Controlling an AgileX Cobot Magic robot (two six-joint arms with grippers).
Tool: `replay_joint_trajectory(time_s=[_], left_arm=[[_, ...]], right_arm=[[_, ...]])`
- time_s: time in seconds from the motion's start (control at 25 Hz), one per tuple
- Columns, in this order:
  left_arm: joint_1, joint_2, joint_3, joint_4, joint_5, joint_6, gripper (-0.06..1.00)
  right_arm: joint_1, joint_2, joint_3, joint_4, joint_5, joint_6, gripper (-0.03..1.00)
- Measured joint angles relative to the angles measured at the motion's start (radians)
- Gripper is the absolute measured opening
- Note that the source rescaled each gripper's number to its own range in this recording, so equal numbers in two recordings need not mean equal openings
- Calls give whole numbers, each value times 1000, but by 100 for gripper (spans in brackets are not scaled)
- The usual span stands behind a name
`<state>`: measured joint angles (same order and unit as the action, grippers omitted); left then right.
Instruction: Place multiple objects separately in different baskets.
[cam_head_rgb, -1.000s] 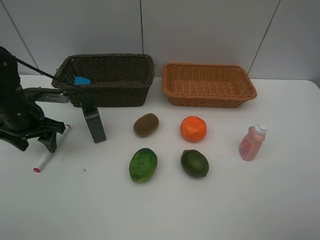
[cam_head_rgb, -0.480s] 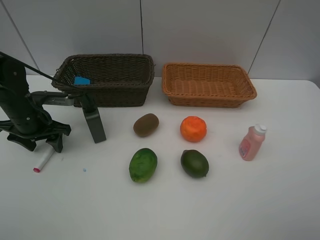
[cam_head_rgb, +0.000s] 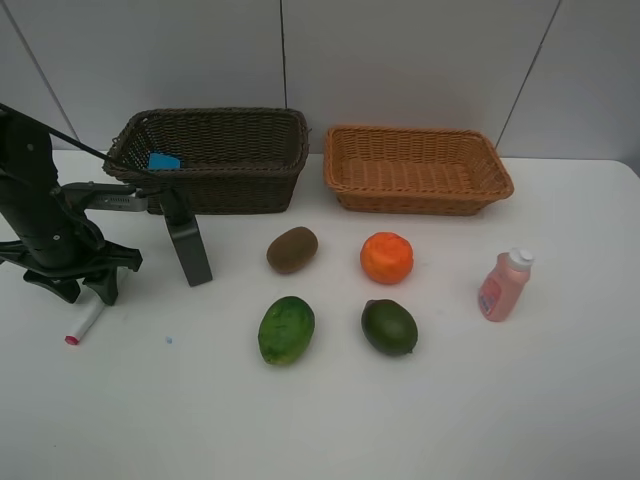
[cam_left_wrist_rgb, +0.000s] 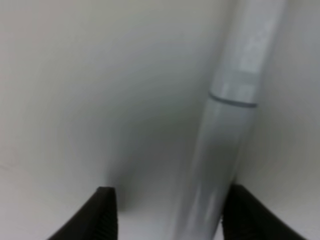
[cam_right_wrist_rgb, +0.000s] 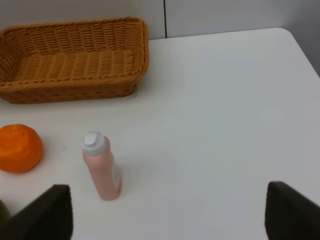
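The white marker (cam_head_rgb: 86, 321) with a red cap lies on the table at the left. My left gripper (cam_head_rgb: 84, 287) is down over its far end, open. In the left wrist view the marker (cam_left_wrist_rgb: 227, 130) runs between the fingertips (cam_left_wrist_rgb: 102, 215), close to one and apart from the other. A dark block stands before the dark brown basket (cam_head_rgb: 215, 178), where a blue patch (cam_head_rgb: 163, 161) shows; I cannot make out the black eraser. Kiwi (cam_head_rgb: 292, 249), orange (cam_head_rgb: 386, 257), two green fruits (cam_head_rgb: 286, 329) (cam_head_rgb: 389, 326) and pink bottle (cam_head_rgb: 503, 285) stand mid-table. My right gripper (cam_right_wrist_rgb: 170, 212) is open and empty.
The light orange-tan basket (cam_head_rgb: 418, 170) stands at the back right, next to the dark one. The right wrist view shows it (cam_right_wrist_rgb: 70, 62), the orange (cam_right_wrist_rgb: 19, 148) and the pink bottle (cam_right_wrist_rgb: 101, 167). The table's right edge runs far to the right of the pink bottle.
My left arm has moved right and settled over the marker's far end, now covered by the gripper. The marker and the other objects have not moved.
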<state>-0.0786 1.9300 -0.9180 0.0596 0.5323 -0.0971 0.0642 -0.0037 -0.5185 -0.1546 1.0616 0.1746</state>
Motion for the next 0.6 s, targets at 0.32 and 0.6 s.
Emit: replay_joint_trajectory(time_s=[0.32,0.6], left_arm=[[0,0,0,-3,2,0,0],[0,-91,-32,-26,97,0,0]], right_arm=[[0,0,0,0,0,0,94],[0,0,0,0,0,0,94]])
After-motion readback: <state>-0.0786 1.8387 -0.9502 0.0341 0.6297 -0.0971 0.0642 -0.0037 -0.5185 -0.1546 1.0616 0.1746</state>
